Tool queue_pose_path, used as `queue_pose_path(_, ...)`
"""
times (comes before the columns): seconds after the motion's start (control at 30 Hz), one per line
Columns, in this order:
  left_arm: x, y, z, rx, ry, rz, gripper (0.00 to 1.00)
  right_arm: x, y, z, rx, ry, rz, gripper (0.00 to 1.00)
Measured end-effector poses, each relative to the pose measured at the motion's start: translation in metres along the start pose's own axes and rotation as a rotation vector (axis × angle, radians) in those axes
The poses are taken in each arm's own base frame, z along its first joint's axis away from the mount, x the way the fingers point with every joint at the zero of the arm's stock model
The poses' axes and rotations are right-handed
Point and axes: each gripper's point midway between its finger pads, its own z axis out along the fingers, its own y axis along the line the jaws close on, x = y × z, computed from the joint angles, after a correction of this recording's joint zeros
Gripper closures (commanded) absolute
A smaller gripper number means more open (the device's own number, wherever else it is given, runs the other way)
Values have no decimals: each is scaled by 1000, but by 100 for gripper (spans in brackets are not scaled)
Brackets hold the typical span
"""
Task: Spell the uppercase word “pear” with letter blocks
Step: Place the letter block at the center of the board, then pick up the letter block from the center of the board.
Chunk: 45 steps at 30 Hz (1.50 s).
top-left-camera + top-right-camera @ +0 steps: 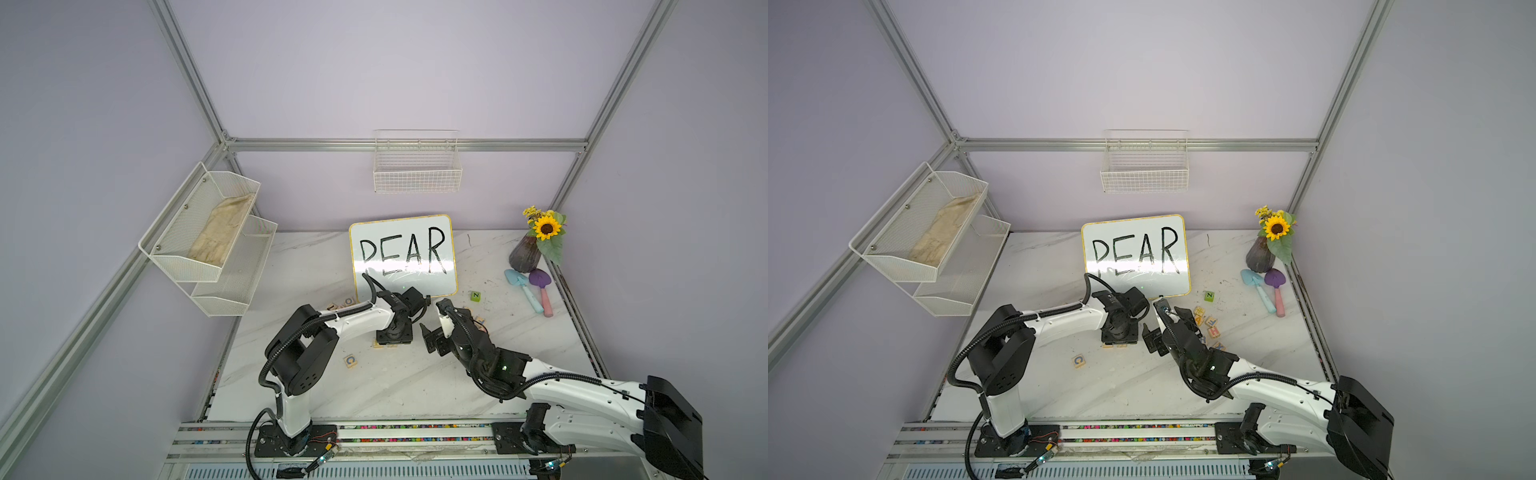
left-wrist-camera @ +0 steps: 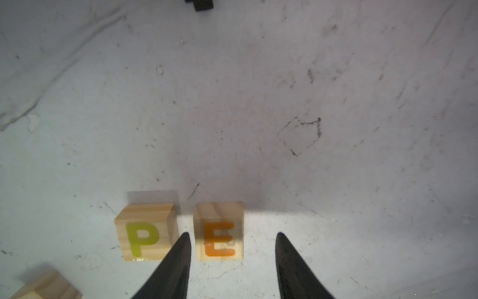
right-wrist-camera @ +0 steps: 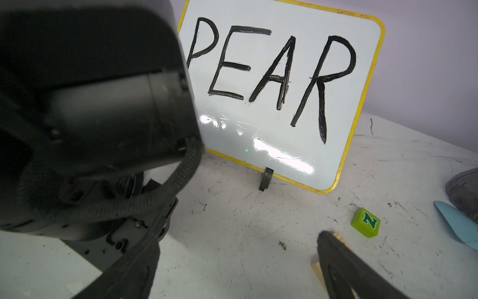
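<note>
Straddling the orange E block (image 2: pixel 219 231), which stands just beside the yellow P block (image 2: pixel 146 231) on the table (image 2: pixel 258 103), the left gripper (image 2: pixel 232 235) has its jaws spread; such light, stiff cubes likely want pinching across opposite flat sides.

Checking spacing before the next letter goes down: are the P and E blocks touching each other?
No, in the left wrist view a strip of bare table shows between the P block and the E block.

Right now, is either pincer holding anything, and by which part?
Nothing is held. The left pincer stands open astride the light-wood cube lettered orange E, gap on one side; the right pincer gapes empty.
</note>
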Motion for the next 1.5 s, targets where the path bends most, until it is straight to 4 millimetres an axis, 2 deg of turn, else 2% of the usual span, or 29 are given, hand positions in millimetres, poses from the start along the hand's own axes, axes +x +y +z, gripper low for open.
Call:
queue_pose_path(0.17, -9, -4, -12, 15, -37, 4, 46, -5, -3, -2, 8, -14, 9, 3)
queue_pose_path(0.37, -17, -2, -21, -9, -59, 24, 42, -10, -16, -4, 56, -31, 26, 3)
queue_pose_path(0.7, -43, -8, -44, 49, -120, 27, 32, -6, -70, 3, 263, 1, 145, 3)
queue_pose_path(0.9, -67, -17, -79, 160, -237, 20, 19, -2, -103, 14, 395, 70, 258, 3)
queue_pose_path(0.93, -73, -19, -87, 188, -268, 19, 15, -1, -107, 18, 414, 88, 275, 3)
queue_pose_path(1.0, -82, -21, -102, 239, -326, 17, 0, 4, -113, 24, 448, 127, 309, 3)
queue_pose_path(1.1, -89, -19, -116, 297, -384, 23, 0, 13, -118, 36, 494, 195, 352, 3)
queue_pose_path(1.2, -97, -12, -119, 334, -423, 11, 0, 21, -118, 46, 523, 251, 389, 3)
queue_pose_path(1.5, -112, 16, -100, 454, -491, -49, 0, 52, -109, 62, 567, 409, 509, 3)
